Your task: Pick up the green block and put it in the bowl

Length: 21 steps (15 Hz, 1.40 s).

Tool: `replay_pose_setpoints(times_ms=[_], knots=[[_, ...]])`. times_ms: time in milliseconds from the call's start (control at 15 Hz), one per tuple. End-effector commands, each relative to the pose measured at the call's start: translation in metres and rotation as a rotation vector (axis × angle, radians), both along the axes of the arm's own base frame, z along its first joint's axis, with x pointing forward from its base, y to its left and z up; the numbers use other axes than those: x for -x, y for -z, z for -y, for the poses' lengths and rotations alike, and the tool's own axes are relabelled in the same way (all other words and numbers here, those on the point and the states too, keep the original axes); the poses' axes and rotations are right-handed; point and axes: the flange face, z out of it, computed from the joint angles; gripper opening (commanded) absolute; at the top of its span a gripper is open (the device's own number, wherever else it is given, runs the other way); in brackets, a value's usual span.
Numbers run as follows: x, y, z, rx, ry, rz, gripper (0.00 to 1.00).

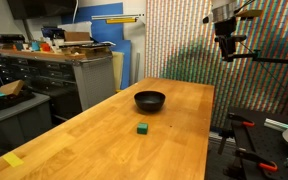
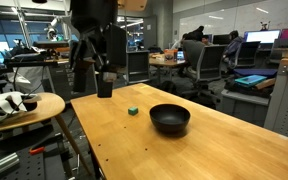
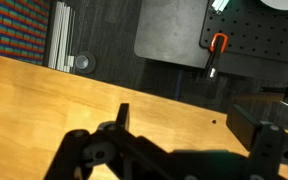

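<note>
The green block (image 1: 142, 128) is a small green cube lying on the wooden table (image 1: 104, 135), a short way in front of the black bowl (image 1: 150, 100). Both also show in an exterior view, the block (image 2: 132, 110) left of the bowl (image 2: 170, 119). My gripper (image 1: 228, 50) hangs high above the table's far end, well away from both; in an exterior view it is large and close (image 2: 103, 82). In the wrist view the fingers (image 3: 189, 125) stand wide apart with only bare tabletop between them. Block and bowl are out of the wrist view.
A workbench with drawers and clutter (image 1: 64, 60) stands beyond the table's side. A patterned curtain (image 1: 184, 40) hangs behind the table. A small round side table (image 2: 24, 108) holds white objects. Office desks and chairs (image 2: 209, 60) fill the background.
</note>
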Motion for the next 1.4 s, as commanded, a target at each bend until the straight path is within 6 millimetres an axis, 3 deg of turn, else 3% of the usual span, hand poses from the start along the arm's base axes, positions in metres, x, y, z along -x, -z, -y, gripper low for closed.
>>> replay_pose_setpoints(times_ms=[0,333,867,1333], knots=[[-0.021,0.015,-0.030,0.001,-0.010,0.049,1.00],[-0.060,0.049,-0.096,-0.018,-0.089,0.143,1.00],[-0.113,0.121,-0.207,-0.064,-0.289,0.198,1.00],[-0.173,0.175,-0.257,-0.156,-0.221,0.201,1.00]])
